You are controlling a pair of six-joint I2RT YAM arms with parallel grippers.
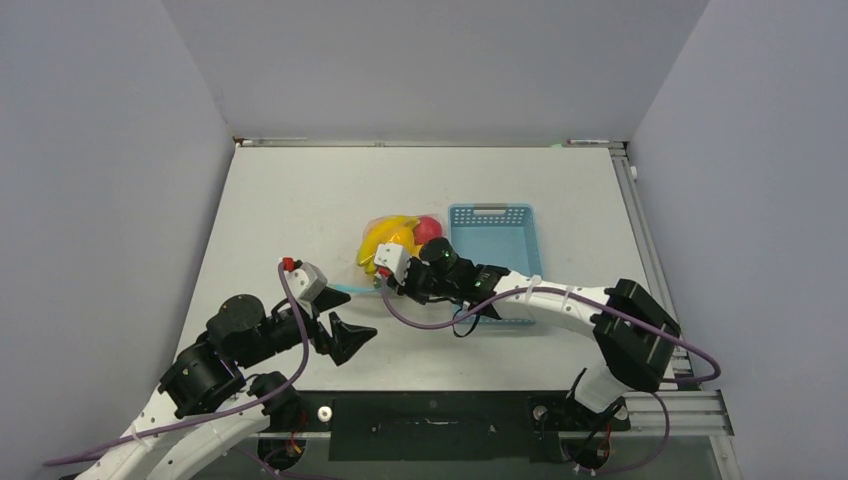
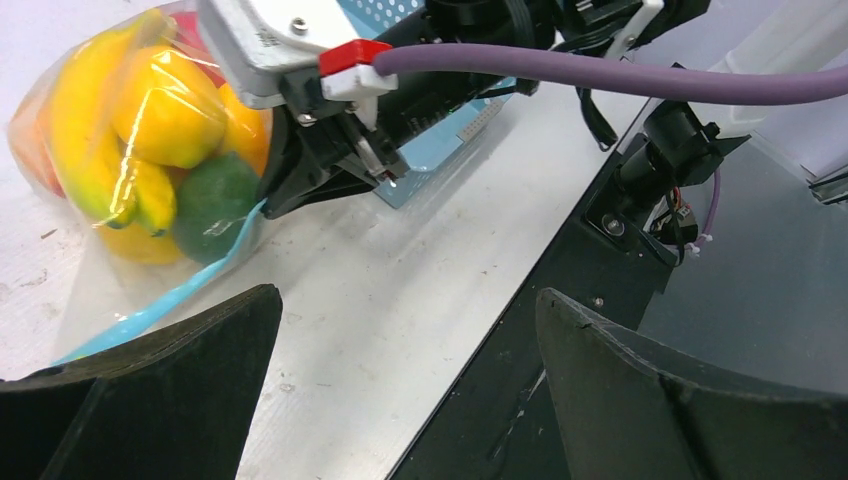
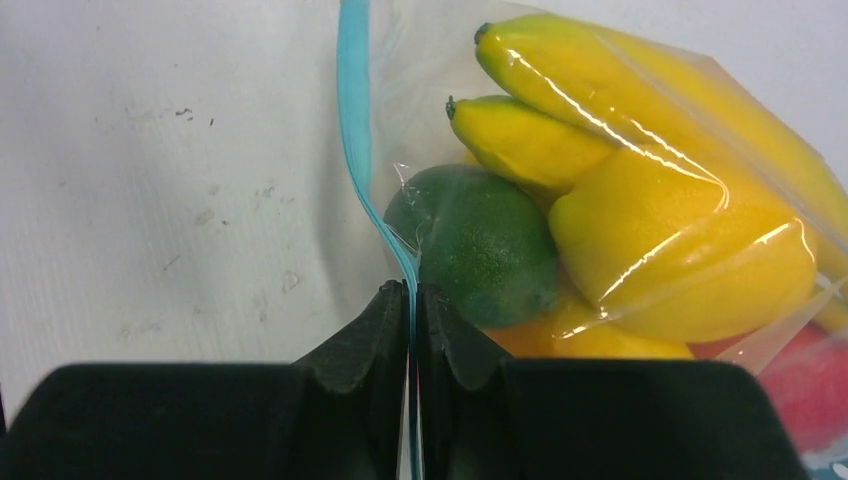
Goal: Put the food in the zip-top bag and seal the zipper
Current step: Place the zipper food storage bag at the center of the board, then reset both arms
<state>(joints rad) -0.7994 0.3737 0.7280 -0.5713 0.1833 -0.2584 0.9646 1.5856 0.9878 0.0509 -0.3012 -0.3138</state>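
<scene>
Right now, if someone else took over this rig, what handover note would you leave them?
The right pincer is shut on the zipper, next to the lime.
The left pincer is open and holds nothing, hovering over the table near the bag.
The zip-top bag lies on the table, left of the blue basket.
Done: the food is inside the bag.
Left: finish the seal. Whether the whole zipper is pressed shut cannot be told.

L pincer (image 2: 405, 300) spread wide, R pincer (image 3: 412, 300) clamped tight
</scene>
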